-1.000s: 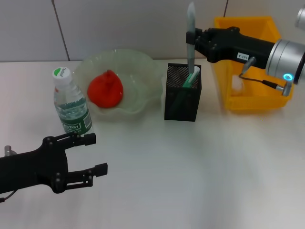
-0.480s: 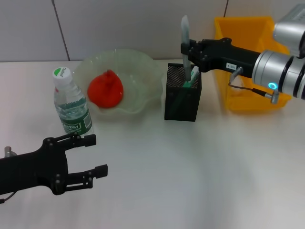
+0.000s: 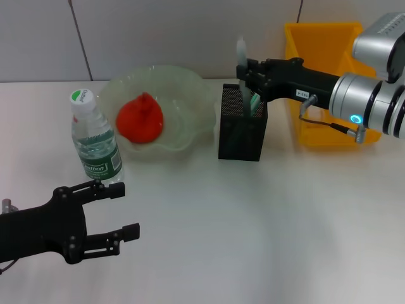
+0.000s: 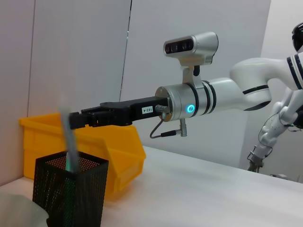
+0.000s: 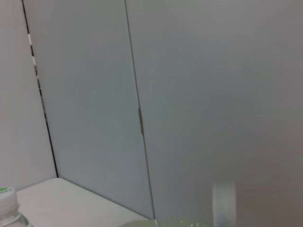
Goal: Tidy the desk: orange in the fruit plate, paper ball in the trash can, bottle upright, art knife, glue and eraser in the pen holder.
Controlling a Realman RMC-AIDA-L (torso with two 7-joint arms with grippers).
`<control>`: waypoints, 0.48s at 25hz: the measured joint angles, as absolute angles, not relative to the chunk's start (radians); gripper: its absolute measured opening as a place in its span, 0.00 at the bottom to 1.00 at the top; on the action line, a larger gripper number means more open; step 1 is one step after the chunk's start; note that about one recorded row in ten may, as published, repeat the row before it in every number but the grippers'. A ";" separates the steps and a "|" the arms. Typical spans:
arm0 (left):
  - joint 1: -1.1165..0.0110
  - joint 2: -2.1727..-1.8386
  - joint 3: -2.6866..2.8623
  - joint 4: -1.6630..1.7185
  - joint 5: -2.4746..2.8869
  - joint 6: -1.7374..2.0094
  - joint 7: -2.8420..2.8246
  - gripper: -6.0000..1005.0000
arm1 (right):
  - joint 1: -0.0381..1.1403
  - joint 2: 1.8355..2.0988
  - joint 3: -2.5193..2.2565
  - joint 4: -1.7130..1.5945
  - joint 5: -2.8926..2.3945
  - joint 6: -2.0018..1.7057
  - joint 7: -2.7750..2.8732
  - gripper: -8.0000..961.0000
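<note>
My right gripper (image 3: 243, 71) is shut on the art knife (image 3: 241, 60), a long slim pale grey-green tool. It holds the knife upright with the lower end inside the pen holder (image 3: 242, 126). In the left wrist view the gripper (image 4: 75, 120) holds the knife (image 4: 68, 137) over the holder (image 4: 71, 194). A green item (image 3: 252, 101) stands in the holder. The orange (image 3: 140, 118) lies in the fruit plate (image 3: 190, 82). The bottle (image 3: 95, 142) stands upright left of the plate. The trash can (image 3: 323, 38) is behind my right arm. My left gripper (image 3: 126, 209) is open and empty near the front left. Paper ball and eraser are hidden.
A grey panelled wall runs along the table's back edge. The pen holder stands between the fruit plate and the trash can. In the right wrist view the bottle cap (image 5: 5, 198) and the knife's top end (image 5: 224, 201) show against the wall.
My right gripper has moved left and down, lowering the art knife into the pen holder. My left gripper has drifted slightly toward the front edge.
</note>
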State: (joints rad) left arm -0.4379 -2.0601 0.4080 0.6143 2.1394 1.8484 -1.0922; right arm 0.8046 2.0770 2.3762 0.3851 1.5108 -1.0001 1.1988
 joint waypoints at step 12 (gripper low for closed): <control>-0.434 -2.060 0.408 0.613 2.140 1.855 -1.090 0.81 | 0.768 2.078 2.381 0.395 1.569 -1.070 1.223 0.59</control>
